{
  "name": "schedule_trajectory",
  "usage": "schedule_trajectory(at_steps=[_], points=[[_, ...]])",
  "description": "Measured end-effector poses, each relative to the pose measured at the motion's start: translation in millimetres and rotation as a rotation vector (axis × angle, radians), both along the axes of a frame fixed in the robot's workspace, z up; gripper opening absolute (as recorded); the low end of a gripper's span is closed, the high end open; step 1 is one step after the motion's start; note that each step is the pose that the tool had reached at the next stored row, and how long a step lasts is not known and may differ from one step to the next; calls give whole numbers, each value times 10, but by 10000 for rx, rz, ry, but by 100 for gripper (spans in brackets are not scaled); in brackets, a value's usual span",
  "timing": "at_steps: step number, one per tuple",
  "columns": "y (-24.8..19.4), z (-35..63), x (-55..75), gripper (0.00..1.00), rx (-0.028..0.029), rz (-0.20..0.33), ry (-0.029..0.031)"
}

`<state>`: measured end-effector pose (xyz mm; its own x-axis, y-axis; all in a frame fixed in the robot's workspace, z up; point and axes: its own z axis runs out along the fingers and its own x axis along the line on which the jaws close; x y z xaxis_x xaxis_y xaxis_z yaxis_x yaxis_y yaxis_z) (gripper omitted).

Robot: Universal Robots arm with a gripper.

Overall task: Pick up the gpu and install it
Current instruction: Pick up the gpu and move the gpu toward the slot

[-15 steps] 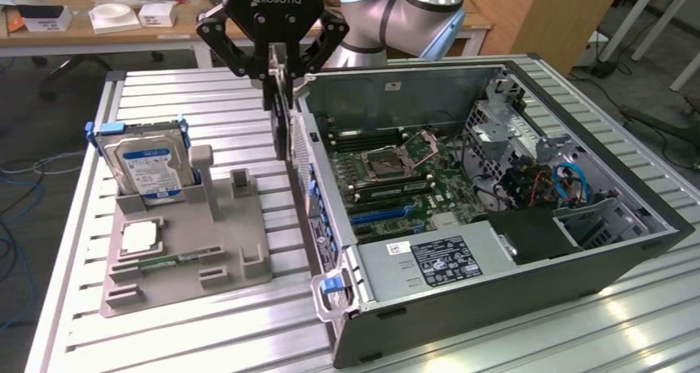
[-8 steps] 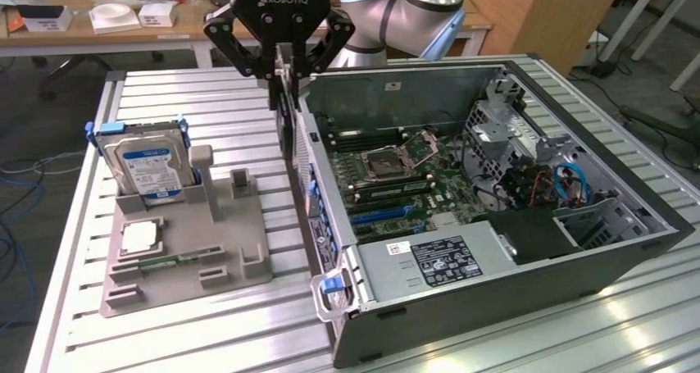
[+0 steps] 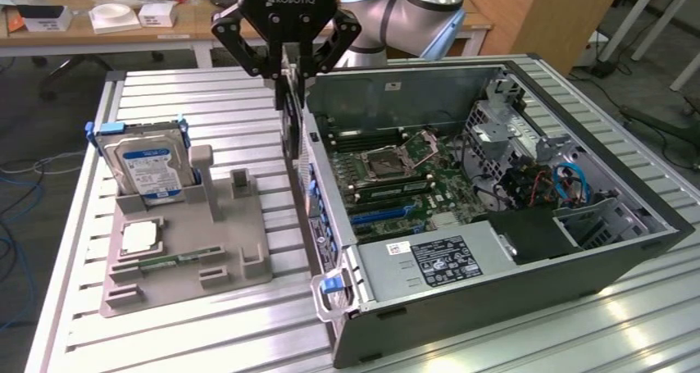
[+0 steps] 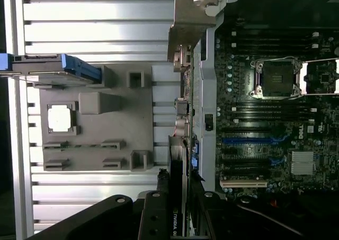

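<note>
Aluminium table [image 3: 175,94]: slatted, spread across the whole exterior view.
computer case [image 3: 525,266]: lid off, right half of the frame, motherboard [image 3: 421,172] exposed.
grey holder [image 3: 235,217]: lower left of the frame, a hard drive [image 3: 147,172] stood in it.
gripper [image 3: 292,71]: upper centre, clamped on the gpu [image 3: 292,119].
gpu: hung edge-on above the case's left wall, not seated.
step in hand: judged a carry. The card is best kept upright, held clear of the wall, and squared to a blue slot [image 4: 249,140].
</note>
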<state>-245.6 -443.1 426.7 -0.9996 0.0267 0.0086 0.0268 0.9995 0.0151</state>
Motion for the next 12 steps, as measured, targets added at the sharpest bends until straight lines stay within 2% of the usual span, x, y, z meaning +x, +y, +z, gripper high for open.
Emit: schedule_trajectory(at_steps=[12], points=[[0, 0, 86, 26, 0, 0, 0]])
